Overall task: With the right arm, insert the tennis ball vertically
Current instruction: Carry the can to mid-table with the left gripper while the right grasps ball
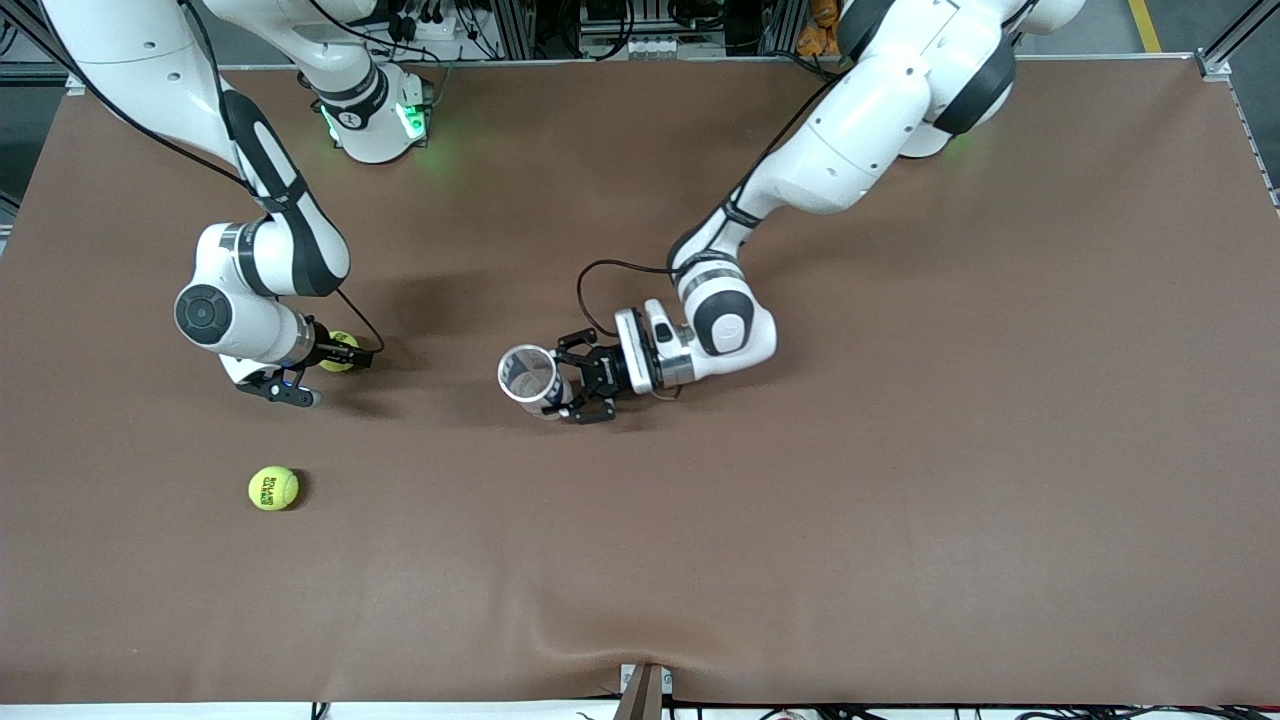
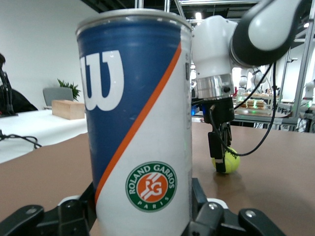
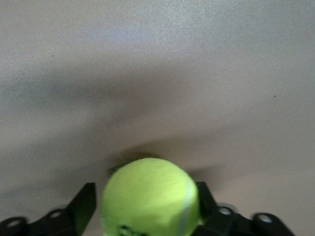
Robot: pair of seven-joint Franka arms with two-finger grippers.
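A yellow-green tennis ball [image 1: 338,347] [image 3: 150,196] lies on the brown table toward the right arm's end. My right gripper [image 1: 341,353] [image 3: 147,209] is down at it, its black fingers [image 3: 83,204] still open at the ball's two sides. In the left wrist view the same ball [image 2: 227,161] rests on the table under the right gripper [image 2: 220,153]. An open-topped blue, white and orange tennis can [image 1: 527,373] [image 2: 138,123] is held upright above mid-table. My left gripper [image 1: 556,381] [image 2: 142,219] is shut low on the can from its side.
A second tennis ball [image 1: 273,488] lies loose on the table, nearer to the front camera than the right gripper. A black cable [image 1: 600,275] loops from the left wrist over the table.
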